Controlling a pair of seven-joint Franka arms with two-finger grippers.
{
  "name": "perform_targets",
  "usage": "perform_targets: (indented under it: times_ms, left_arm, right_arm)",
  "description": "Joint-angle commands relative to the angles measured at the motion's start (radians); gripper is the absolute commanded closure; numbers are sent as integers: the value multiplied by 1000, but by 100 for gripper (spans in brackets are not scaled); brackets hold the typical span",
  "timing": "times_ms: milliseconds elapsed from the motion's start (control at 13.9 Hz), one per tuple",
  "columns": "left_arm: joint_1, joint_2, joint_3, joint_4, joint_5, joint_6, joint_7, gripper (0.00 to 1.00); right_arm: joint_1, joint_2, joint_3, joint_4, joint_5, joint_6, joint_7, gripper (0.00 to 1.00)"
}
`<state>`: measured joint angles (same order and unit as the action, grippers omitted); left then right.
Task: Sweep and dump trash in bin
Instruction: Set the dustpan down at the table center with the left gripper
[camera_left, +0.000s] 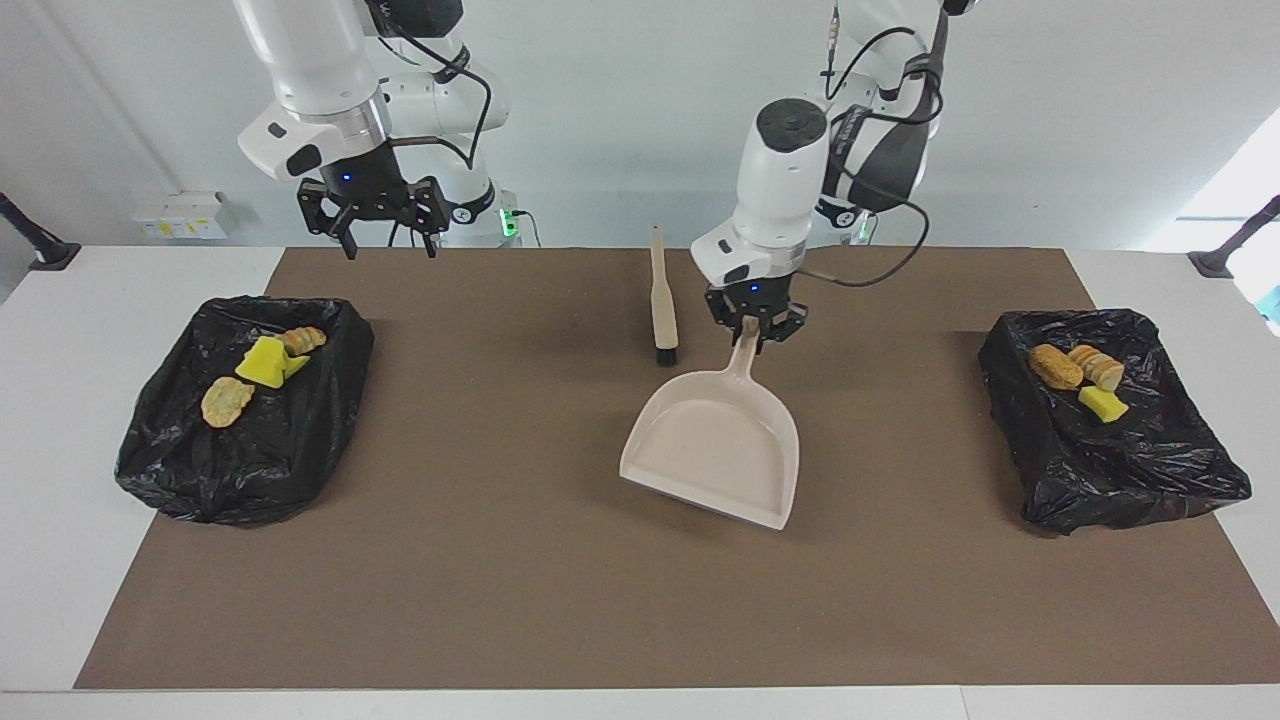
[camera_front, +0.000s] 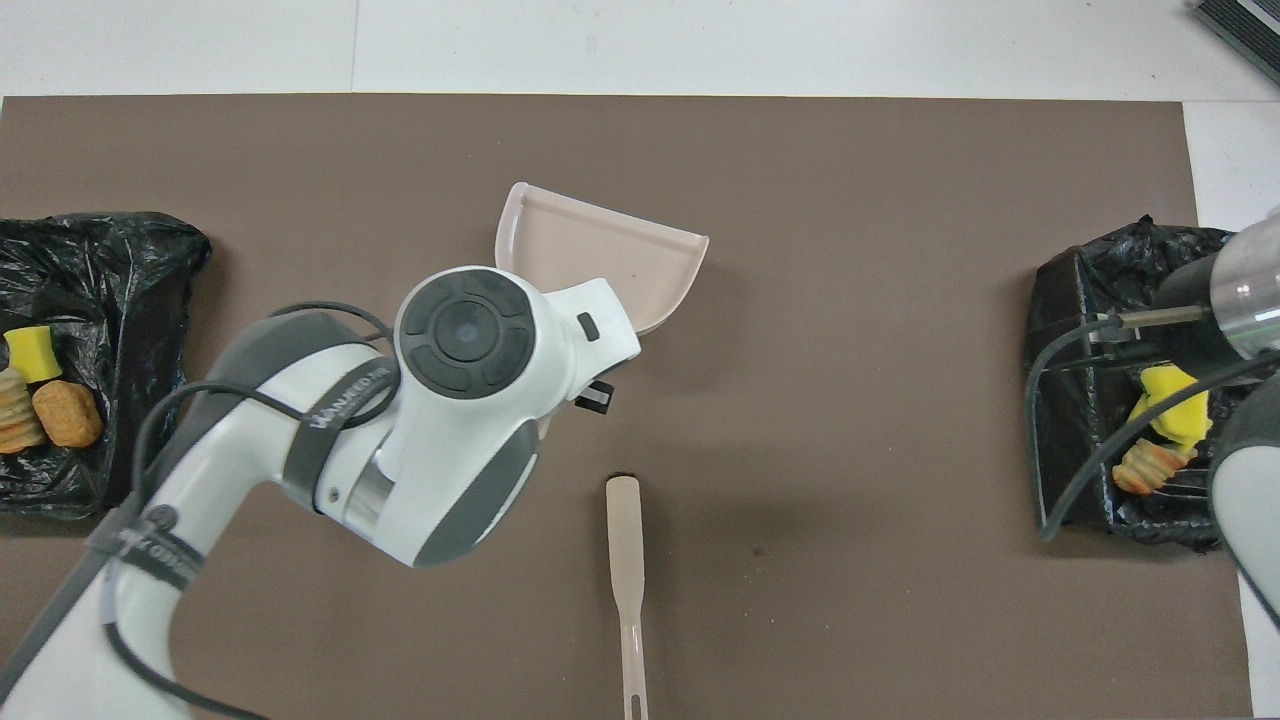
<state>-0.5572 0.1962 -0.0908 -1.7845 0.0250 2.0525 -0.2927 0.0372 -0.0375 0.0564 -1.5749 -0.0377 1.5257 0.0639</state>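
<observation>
White surface (camera_left: 60, 420) with a brown mat (camera_left: 560, 600) laid over most of it. Left tool (camera_left: 753, 325) is clamped shut on the handle of a beige dustpan (camera_left: 715, 455), over the middle of the mat; pan tilted, open lip away from the robots, whether the lip touches the mat can't be told. Brush (camera_left: 662, 300) lies flat on the mat just beside the dustpan handle, bristles away from the robots. Right tool (camera_left: 383, 222) hangs with fingers spread wide, holding nothing, up in the air between the brush and the black bin (camera_left: 250, 440) at the right arm's end of the mat. Trash (camera_left: 262, 365) sits in that bin, three pieces. Second black bin (camera_left: 1120, 460) at the left arm's end, well apart from the brush, holds three more scraps (camera_left: 1080, 375). Dustpan looks bare inside.
</observation>
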Motion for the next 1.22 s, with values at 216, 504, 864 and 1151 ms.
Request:
perform_targets:
  times_ms: [216, 504, 864, 1151]
  left_arm:
    - [-70, 80, 22, 4, -56, 152, -279, 100]
    - [-104, 104, 23, -15, -53, 192, -342, 100]
    - [-159, 129, 25, -36, 24, 199, -310, 100]
    - [-155, 126, 22, -62, 20, 224, -307, 100]
  right_arm:
    - [-95, 16, -7, 32, -2, -18, 2, 0]
    - [-106, -2, -20, 18, 36, -16, -4, 0]
    - [-102, -15, -35, 6, 39, -27, -3, 0]
    - [-94, -42, -35, -43, 59, -1, 16, 0]
